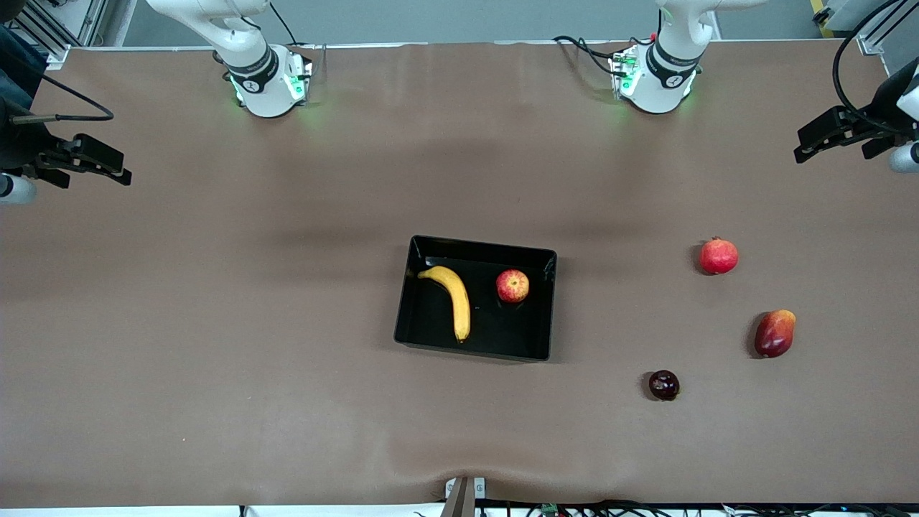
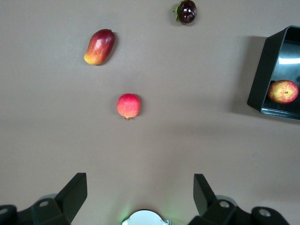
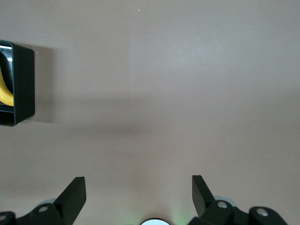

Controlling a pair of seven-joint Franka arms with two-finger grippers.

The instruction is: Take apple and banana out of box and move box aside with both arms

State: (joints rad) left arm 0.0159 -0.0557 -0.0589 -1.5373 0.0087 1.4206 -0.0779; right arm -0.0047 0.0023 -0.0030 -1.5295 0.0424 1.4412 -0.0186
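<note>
Now you see the plum (image 1: pixel 664 385) lowest in the frame, then the black box (image 1: pixel 431 345) at centre holding the banana (image 1: pixel 452 298) and the apple (image 1: pixel 512 286). Higher up, the right gripper (image 1: pixel 118 172) at the frame's left edge and the left gripper (image 1: pixel 808 147) at its right edge both hang empty over bare table, fingers spread apart.

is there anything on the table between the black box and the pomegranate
No. In the front view, the table between the box and the pomegranate is bare.

Banana (image 1: pixel 452 298), apple (image 1: pixel 512 286) side by side in box (image 1: pixel 475 246).
</note>
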